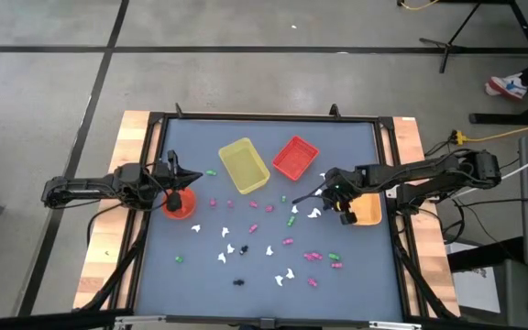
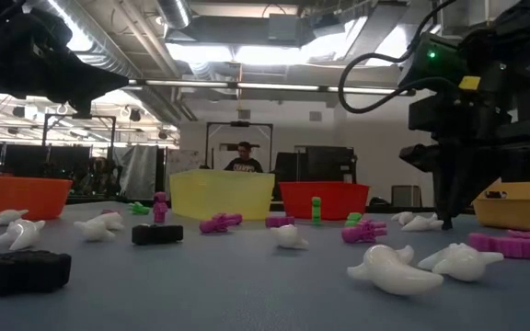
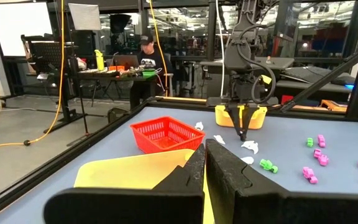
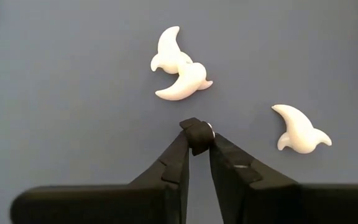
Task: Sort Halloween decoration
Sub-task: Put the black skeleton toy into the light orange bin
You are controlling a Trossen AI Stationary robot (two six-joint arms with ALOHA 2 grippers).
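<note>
The left gripper [image 1: 174,174] hangs closed over the orange bowl [image 1: 181,203] at the table's left edge; its own wrist view shows the two fingers pressed together. The trinkets [image 1: 287,242] lie scattered over the table's middle. On the right, the right gripper [image 4: 197,137] pinches a small black trinket [image 4: 198,135], seen only in its wrist view, beside white trinkets [image 4: 180,79].

table [image 1: 356,275] (blue top) | bins [image 1: 244,166], bowl [image 1: 180,204], tray [image 1: 368,213], trinkets [image 1: 287,275]
</note>
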